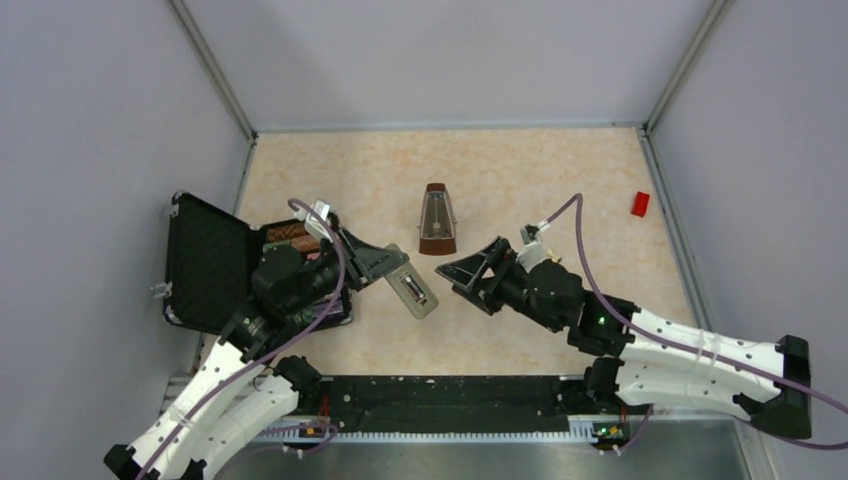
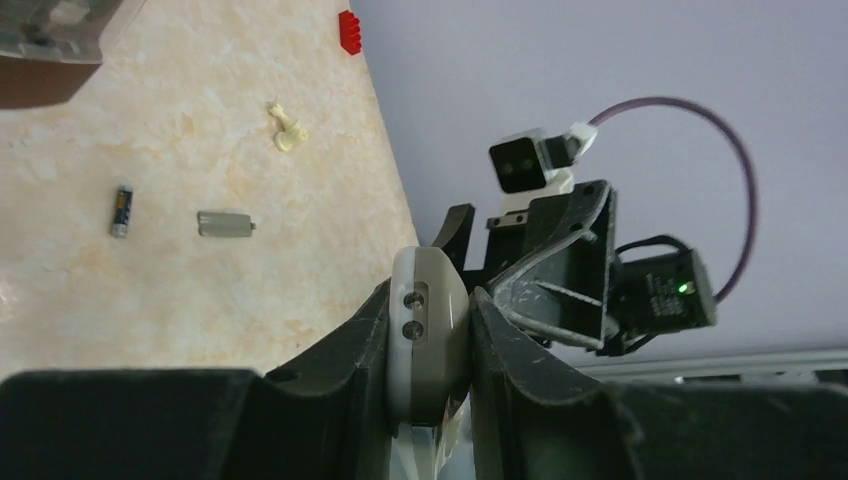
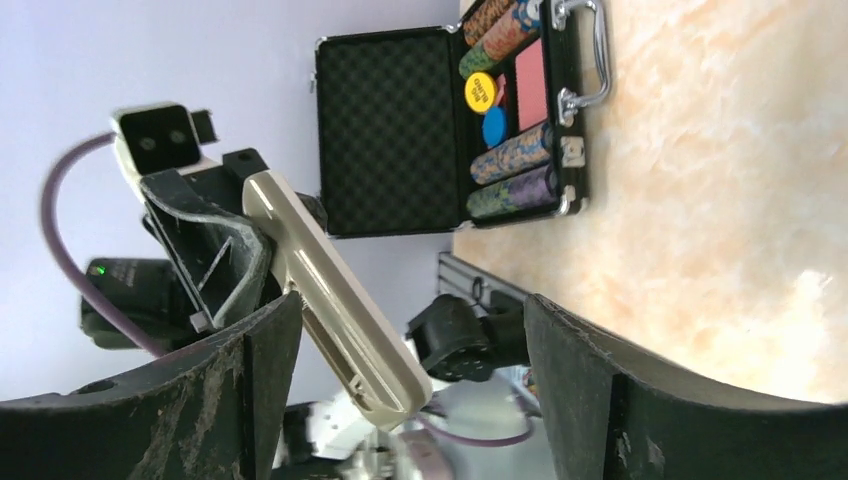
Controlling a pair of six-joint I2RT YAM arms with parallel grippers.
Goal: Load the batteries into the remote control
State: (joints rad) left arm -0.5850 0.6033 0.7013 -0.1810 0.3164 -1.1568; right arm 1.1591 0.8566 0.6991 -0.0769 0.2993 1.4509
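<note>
My left gripper (image 1: 388,268) holds the remote control (image 1: 412,290) in the air with its grey back up and the battery bay uncovered. Seen from the left wrist, the fingers clamp the remote control's (image 2: 428,335) end from both sides. One of the batteries (image 2: 121,210), a thin dark cylinder, lies on the table. My right gripper (image 1: 462,268) stands open just right of the remote. In the right wrist view the remote control (image 3: 335,300) slants past the left finger (image 3: 200,400), with nothing between the wide-apart fingers of the right gripper (image 3: 410,330).
A brown metronome (image 1: 437,220) stands behind the grippers. An open black case (image 1: 210,262) with poker chips sits at the left. A red block (image 1: 640,204) lies far right. A flat grey cover piece (image 2: 226,224) and a small cream piece (image 2: 287,130) lie near the battery.
</note>
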